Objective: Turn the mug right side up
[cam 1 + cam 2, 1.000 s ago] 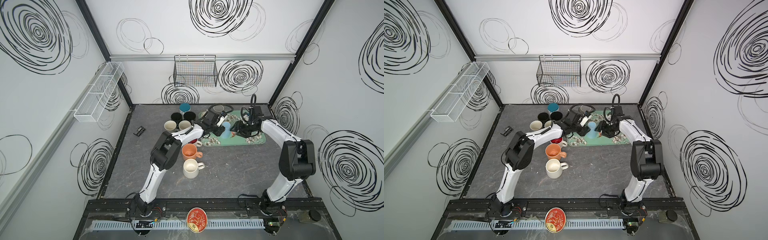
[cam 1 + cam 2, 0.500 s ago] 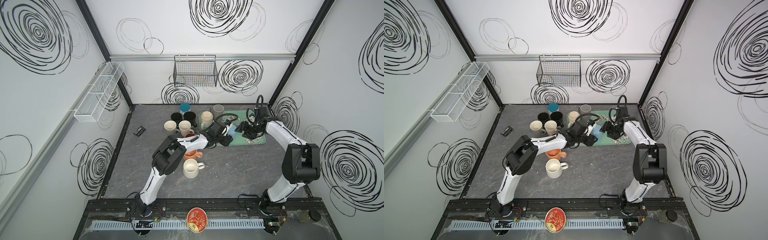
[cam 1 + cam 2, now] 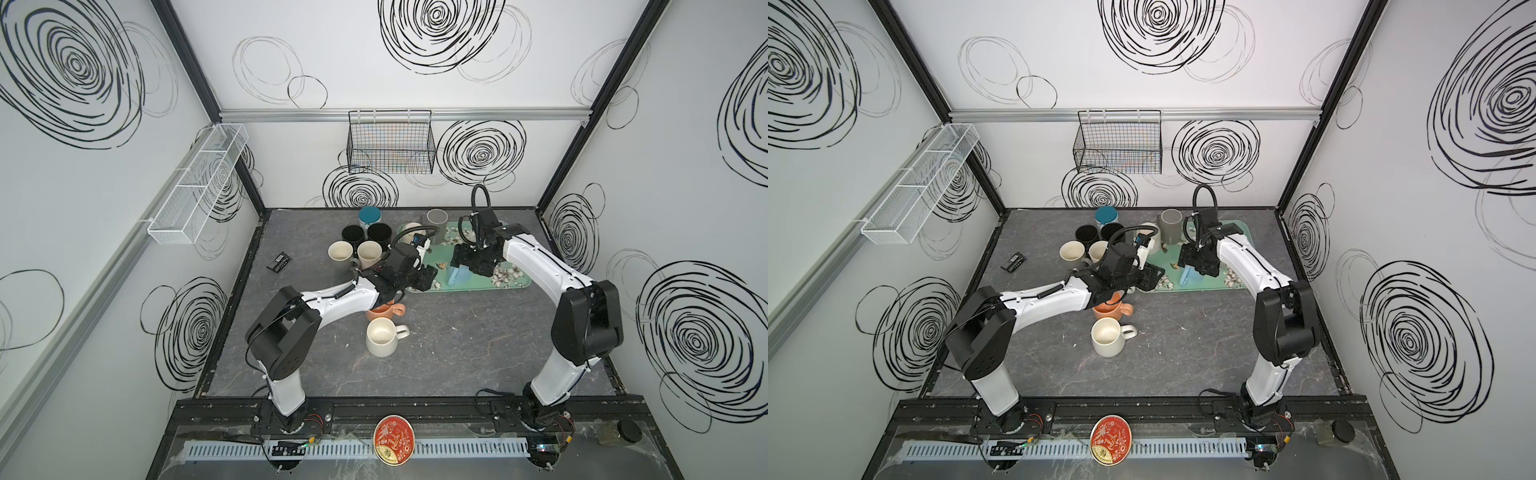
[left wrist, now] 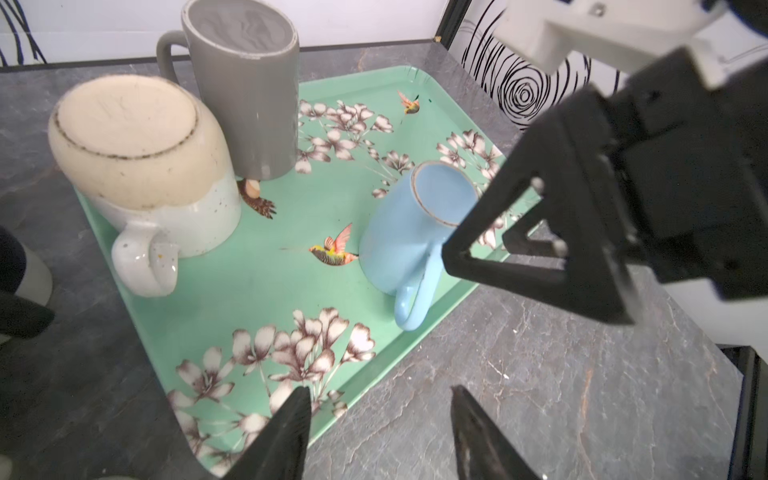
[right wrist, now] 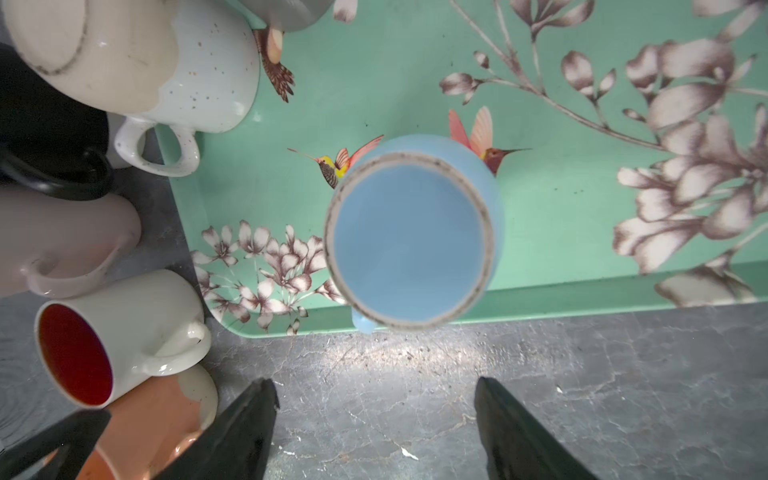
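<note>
Blue mug [image 5: 409, 232] upright on tray [image 4: 257, 282]; right gripper [image 5: 374, 386] angled down above it, jaws spread, empty. Left gripper [image 4: 380, 395] by tray edge, parted, empty.

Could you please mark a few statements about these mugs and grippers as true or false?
The light blue ceramic mug stands on the green floral tray. True.
The tall grey mug stands mouth up. False: its base faces up.
The right gripper is clamped on the light blue ceramic mug. False: its jaws are open, gripping nothing.
The cream-and-white speckled mug is upside down on the tray. True.
The left gripper is open and empty. True.
</note>
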Controlling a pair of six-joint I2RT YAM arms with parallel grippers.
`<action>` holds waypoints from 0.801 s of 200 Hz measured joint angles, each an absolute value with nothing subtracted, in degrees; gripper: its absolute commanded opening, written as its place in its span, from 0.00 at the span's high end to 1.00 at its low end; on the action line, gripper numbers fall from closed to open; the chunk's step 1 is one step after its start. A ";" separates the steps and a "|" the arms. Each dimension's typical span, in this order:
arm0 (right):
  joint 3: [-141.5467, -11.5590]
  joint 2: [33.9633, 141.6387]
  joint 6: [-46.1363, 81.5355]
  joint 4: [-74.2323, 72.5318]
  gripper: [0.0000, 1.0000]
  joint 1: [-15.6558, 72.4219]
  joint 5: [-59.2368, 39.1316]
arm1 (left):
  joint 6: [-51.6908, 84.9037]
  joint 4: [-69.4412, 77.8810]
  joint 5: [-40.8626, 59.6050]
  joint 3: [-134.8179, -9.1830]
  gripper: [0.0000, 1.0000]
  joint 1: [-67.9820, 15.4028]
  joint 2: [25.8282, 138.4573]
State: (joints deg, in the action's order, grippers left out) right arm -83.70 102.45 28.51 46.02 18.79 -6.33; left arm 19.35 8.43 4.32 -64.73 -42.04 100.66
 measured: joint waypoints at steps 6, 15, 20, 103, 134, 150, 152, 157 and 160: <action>-84.29 103.83 28.67 46.06 0.20 19.07 -6.35 | 19.35 8.51 4.14 -63.96 0.43 -42.04 100.33; -85.27 106.08 28.91 46.11 0.21 19.46 -6.31 | 19.35 8.62 3.97 -63.05 0.43 -42.04 99.94; -85.84 107.35 28.97 46.24 0.22 19.57 -6.24 | 19.35 8.71 3.90 -62.61 0.43 -42.00 99.74; -87.66 113.32 25.85 47.94 0.43 18.52 -0.32 | 19.55 10.13 3.79 -61.43 0.43 -41.52 98.56; -88.07 113.19 24.12 48.58 0.42 17.87 1.80 | 19.81 10.41 3.99 -61.98 0.43 -41.63 98.91; -88.07 112.81 23.62 48.84 0.49 17.87 2.31 | 20.08 10.41 4.25 -63.40 0.43 -41.91 99.90; -88.05 112.71 23.44 48.84 0.50 17.87 2.39 | 20.12 10.41 4.27 -63.61 0.43 -41.98 100.09; -88.05 112.49 23.33 48.86 0.52 17.87 2.46 | 20.18 10.44 4.43 -64.23 0.43 -42.02 100.49; -88.05 112.36 23.27 48.82 0.54 17.87 2.48 | 20.23 10.37 4.54 -64.71 0.43 -42.09 100.86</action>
State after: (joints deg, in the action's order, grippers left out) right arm -88.05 112.36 23.27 48.82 17.87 2.48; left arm 20.23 10.37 4.54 -64.71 -42.09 100.86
